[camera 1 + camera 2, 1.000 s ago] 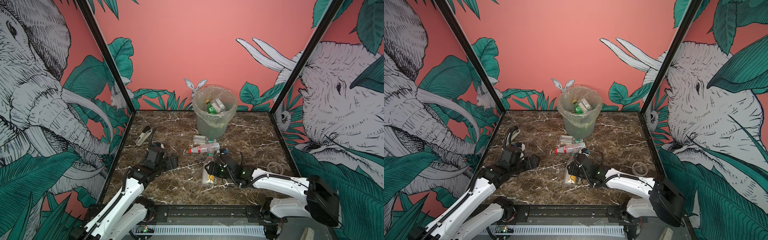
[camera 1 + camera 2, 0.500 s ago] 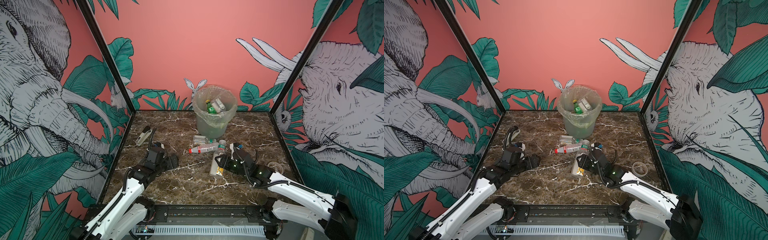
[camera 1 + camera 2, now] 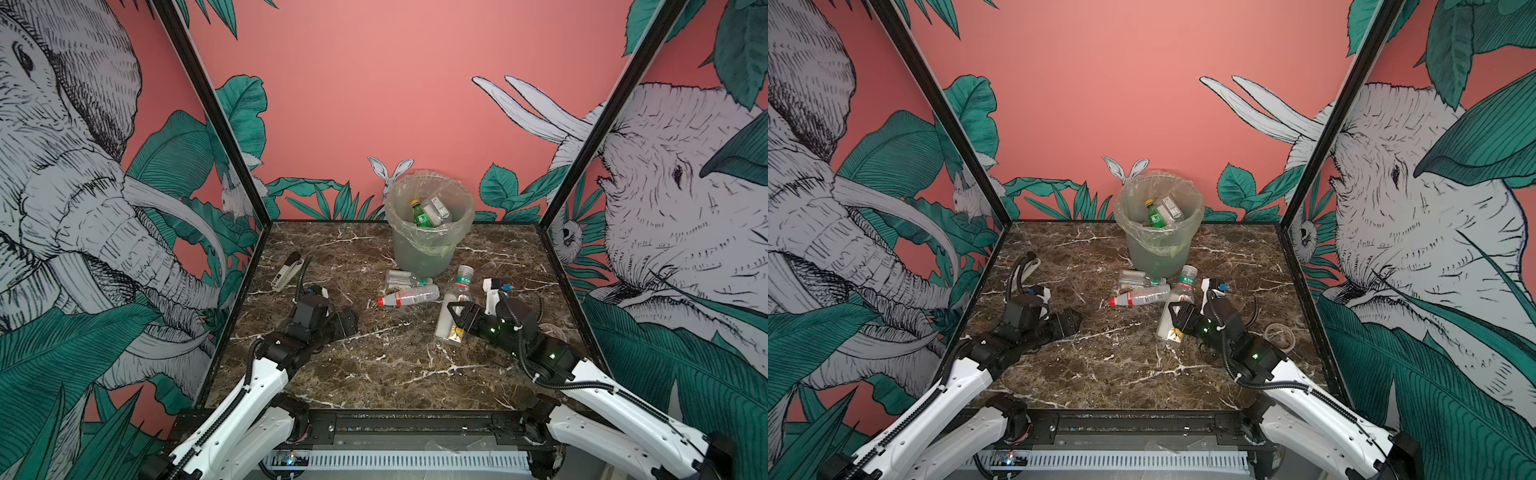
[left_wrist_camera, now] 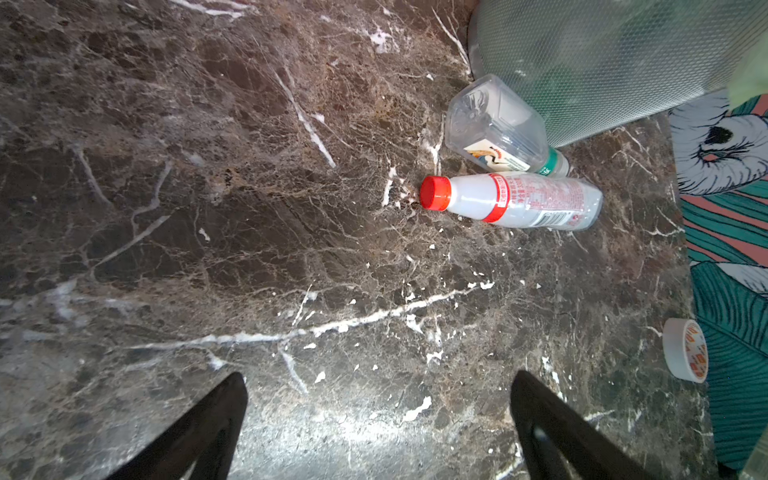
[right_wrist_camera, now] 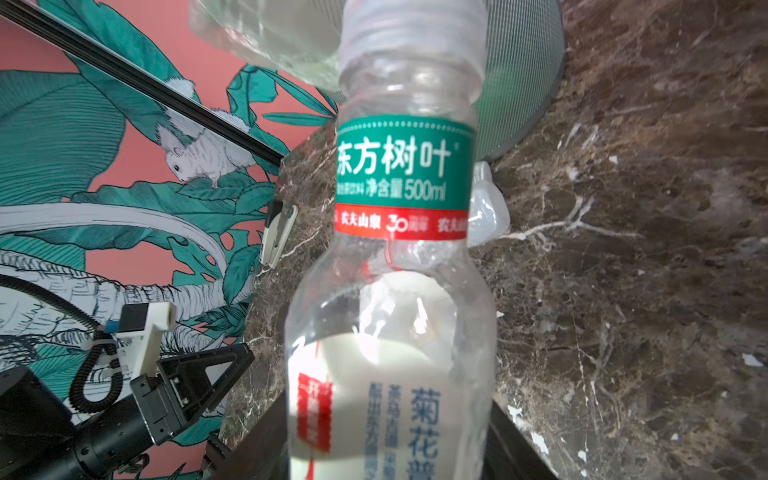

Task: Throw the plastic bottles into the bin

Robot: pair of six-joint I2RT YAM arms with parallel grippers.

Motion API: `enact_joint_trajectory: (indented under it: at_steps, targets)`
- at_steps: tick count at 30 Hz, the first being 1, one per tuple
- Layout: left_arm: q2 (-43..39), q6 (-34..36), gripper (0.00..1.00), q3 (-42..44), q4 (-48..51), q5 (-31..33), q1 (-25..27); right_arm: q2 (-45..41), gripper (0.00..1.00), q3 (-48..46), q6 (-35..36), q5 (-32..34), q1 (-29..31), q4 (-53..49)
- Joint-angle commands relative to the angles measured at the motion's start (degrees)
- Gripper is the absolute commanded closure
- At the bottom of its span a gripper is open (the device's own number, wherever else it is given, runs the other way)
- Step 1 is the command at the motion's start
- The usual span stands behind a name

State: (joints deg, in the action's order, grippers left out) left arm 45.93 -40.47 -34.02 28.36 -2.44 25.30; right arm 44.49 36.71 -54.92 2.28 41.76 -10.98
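The bin [image 3: 430, 243] [image 3: 1158, 249] stands at the back middle of the table and holds a green bottle [image 3: 422, 216] and a clear one. My right gripper [image 3: 453, 316] [image 3: 1177, 318] [image 5: 390, 440] is shut on a clear plastic bottle with a green neck label [image 3: 455, 305] [image 3: 1177, 305] [image 5: 399, 291]. That bottle is lifted, its cap pointing toward the bin. A red-capped bottle [image 3: 409, 296] [image 4: 511, 201] and a clear bottle [image 3: 401, 278] [image 4: 498, 129] lie in front of the bin. My left gripper [image 3: 347, 322] [image 4: 378, 376] is open and empty, low over the marble to their left.
A white-and-black stapler [image 3: 286, 270] [image 5: 278, 232] lies at the table's left edge. A tape roll [image 3: 1281, 334] [image 4: 685, 349] sits near the right wall beside my right arm. Patterned walls close in three sides of the table.
My right gripper has lifted the green-labelled bottle off the front middle of the table and carried it back and to the right, toward the bin. The left arm has stayed put.
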Motion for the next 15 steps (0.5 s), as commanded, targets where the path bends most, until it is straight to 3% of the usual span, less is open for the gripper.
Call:
enact_joint_trajectory:
  at_steps: [1, 11, 15]
  targets:
    - [-0.85, -1.09, 0.01, 1.10, -1.20, -0.32, -0.29, -2.67, 0.39, 0.12, 3.74, 1.64, -0.93, 3.03]
    - [-1.11, -1.63, 0.01, 2.43, -2.14, -0.35, -0.34, -13.26, 0.38, -6.00, 5.94, 4.38, -1.24, 4.28]
    - [-1.15, -2.24, 0.01, 3.08, -2.86, -0.56, -0.34, -13.42, 0.38, -4.65, 6.70, 5.31, -1.30, 4.52]
